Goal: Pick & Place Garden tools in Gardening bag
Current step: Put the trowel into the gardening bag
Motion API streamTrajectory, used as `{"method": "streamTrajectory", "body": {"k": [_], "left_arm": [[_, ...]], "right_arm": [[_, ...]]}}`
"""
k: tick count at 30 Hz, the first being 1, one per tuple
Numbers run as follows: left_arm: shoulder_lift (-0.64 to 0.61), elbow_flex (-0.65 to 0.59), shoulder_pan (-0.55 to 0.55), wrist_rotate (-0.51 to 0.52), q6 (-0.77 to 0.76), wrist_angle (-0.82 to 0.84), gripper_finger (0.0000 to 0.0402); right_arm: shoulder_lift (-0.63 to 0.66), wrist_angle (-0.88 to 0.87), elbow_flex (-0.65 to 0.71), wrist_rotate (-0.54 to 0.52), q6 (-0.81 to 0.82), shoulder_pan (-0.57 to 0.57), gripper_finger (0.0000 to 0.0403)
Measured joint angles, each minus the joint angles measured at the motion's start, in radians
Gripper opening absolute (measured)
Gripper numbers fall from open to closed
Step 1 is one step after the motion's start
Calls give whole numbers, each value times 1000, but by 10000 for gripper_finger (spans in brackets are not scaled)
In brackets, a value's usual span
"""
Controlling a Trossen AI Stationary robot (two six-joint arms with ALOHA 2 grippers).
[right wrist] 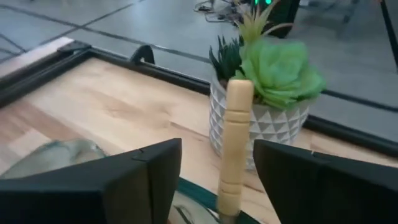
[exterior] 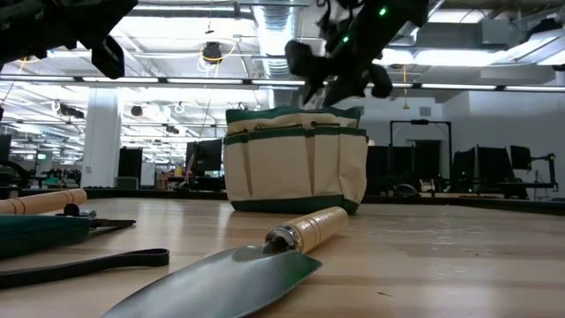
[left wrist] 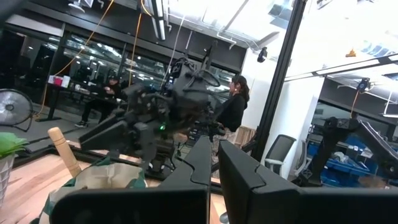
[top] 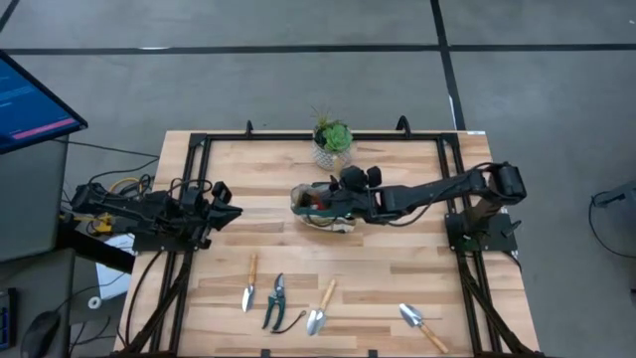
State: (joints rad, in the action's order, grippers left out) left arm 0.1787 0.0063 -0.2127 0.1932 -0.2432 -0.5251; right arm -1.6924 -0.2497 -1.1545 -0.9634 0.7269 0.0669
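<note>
The beige gardening bag with green trim (top: 320,206) (exterior: 296,159) stands on the table's middle. My right gripper (top: 343,194) (right wrist: 217,168) is open just above the bag's rim. A tool's light wooden handle (right wrist: 234,143) stands upright out of the bag, between the fingers and apart from both; it also shows in the left wrist view (left wrist: 63,149). Two trowels (top: 250,283) (top: 320,308), dark-handled shears (top: 275,301) and another trowel (top: 422,326) lie flat near the front edge. My left gripper (top: 227,204) (left wrist: 214,168) is shut and empty at the table's left.
A white pot with a green plant (top: 331,141) (right wrist: 267,93) stands just behind the bag at the table's far edge. A black frame rail (top: 328,136) runs around the table. A person (left wrist: 233,106) is in the room beyond.
</note>
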Motion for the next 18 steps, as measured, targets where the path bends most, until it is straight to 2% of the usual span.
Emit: {"method": "streamTrajectory", "body": {"k": [8, 11, 13, 15, 18], "left_arm": [[2, 0, 0, 0, 0, 0, 2], [2, 0, 0, 0, 0, 0, 2], [2, 0, 0, 0, 0, 0, 2], [2, 0, 0, 0, 0, 0, 2], [2, 0, 0, 0, 0, 0, 2]], "right_arm": [[118, -5, 0, 40, -31, -13, 228], [150, 63, 0, 68, -114, -61, 225], [165, 163, 0, 173, -226, -112, 214], [170, 267, 0, 344, -306, -172, 194], [155, 341, -4, 556, -311, -261, 151]]}}
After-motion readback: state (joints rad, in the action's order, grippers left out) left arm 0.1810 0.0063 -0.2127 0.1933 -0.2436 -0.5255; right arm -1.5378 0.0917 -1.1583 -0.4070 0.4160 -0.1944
